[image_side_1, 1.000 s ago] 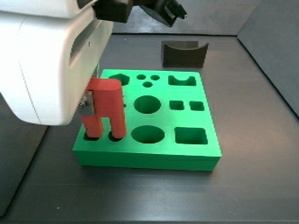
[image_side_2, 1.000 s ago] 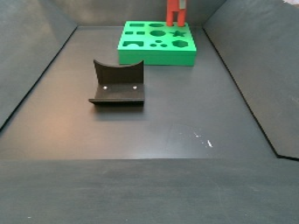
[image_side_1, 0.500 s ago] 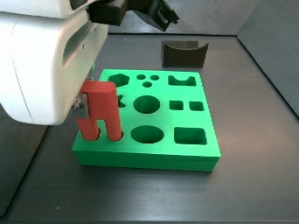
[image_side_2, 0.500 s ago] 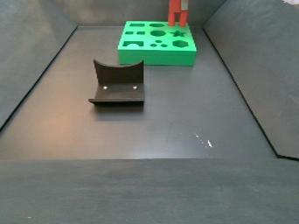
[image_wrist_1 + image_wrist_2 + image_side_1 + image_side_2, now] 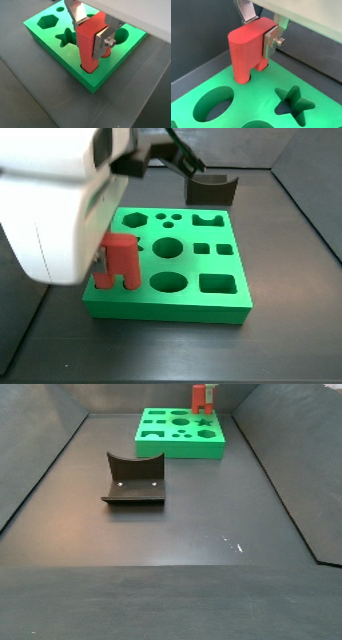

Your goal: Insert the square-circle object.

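The square-circle object (image 5: 90, 47) is a tall red peg of a square and a round column. It stands upright with its lower ends inside the matching holes at a corner of the green block (image 5: 60, 57). My gripper (image 5: 91, 30) is shut on its upper part, one silver finger on each side. Both wrist views show this, with the peg (image 5: 243, 50) entering the block (image 5: 258, 95). In both side views the peg (image 5: 118, 263) (image 5: 199, 396) sits low in the block (image 5: 174, 306), and in one of them it is partly hidden by the white gripper body (image 5: 60, 208).
The green block (image 5: 174, 446) has several other shaped holes: hexagon, star, circles, squares. The fixture (image 5: 134, 479) stands on the dark floor apart from the block, and shows behind it in a side view (image 5: 210, 188). Dark walls surround the floor.
The gripper has moved down with the red peg, which now sits deeper in the block's holes than one second ago.
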Available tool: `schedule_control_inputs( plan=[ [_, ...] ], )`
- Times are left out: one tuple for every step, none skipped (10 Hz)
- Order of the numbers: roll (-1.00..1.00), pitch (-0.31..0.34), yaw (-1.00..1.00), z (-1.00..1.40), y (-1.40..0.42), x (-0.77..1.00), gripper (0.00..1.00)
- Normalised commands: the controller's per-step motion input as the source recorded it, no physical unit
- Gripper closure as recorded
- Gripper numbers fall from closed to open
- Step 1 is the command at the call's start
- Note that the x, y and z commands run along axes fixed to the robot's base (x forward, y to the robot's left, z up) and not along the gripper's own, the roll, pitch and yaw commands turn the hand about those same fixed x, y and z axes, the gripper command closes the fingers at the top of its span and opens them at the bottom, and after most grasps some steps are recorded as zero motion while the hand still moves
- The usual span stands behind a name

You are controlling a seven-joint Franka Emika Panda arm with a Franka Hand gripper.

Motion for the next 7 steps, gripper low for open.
schedule_control_inputs(
  plan=[
    [0.33, -0.060, 0.12, -0.50, -0.20, 0.07, 1.00],
    [0.26, -0.063, 0.13, -0.53, -0.15, 0.05, 1.00],
    [0.14, -0.106, 0.23, -0.53, -0.07, 0.00, 1.00],
    [0.00, -0.059, 0.18, -0.44, 0.00, 0.03, 1.00],
    [0.00, 0.000, 0.00, -0.20, 0.00, 0.07, 1.00],
    [0.00, 0.004, 0.00, 0.00, 0.00, 0.00, 1.00],
    [0.00, 0.000, 0.00, 0.00, 0.00, 0.00, 1.00]
  ],
)
